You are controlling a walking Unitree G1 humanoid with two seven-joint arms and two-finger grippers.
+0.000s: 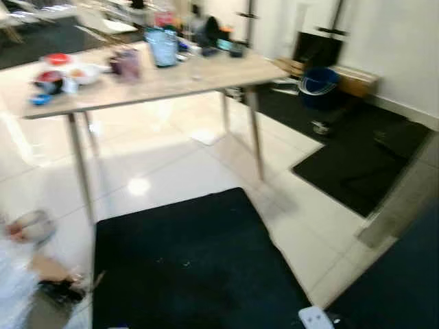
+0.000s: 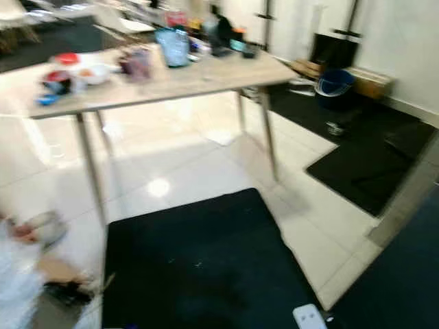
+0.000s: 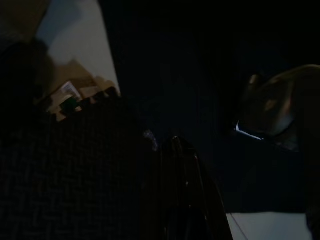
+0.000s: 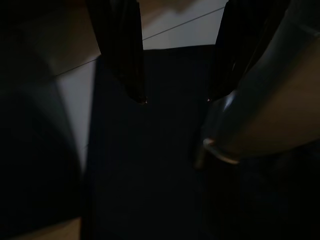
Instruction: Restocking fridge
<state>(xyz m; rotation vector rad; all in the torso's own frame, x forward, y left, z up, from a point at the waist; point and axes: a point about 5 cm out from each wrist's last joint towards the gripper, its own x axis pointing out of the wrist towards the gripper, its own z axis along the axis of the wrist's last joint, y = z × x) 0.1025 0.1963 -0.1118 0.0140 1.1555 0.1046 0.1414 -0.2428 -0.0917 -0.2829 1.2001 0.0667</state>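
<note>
**Restock barely begun, items on worktop**

Blurred head views. Groceries incl. blue jug (image 1: 164,46) and bowls (image 1: 82,72) sit on worktop (image 1: 206,79), well apart from robot. Right end effector (image 4: 175,100) fingers apart, empty; left end effector (image 3: 182,190) too dark, cannot tell. No fridge seen; picking and loading all left.

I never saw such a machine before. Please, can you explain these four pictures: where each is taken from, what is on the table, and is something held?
A walking humanoid robot took these. The two bright pictures come from cameras on its head, looking forward and down, blurred. They show a light wooden table on a white tiled floor, with a black mat in front. On the table stand a blue jug, a dark cup and bowls; details are too blurred. The two dark pictures come from wrist cameras. The right gripper hangs open over the mat, holding nothing. The left gripper is too dark to judge.
</note>
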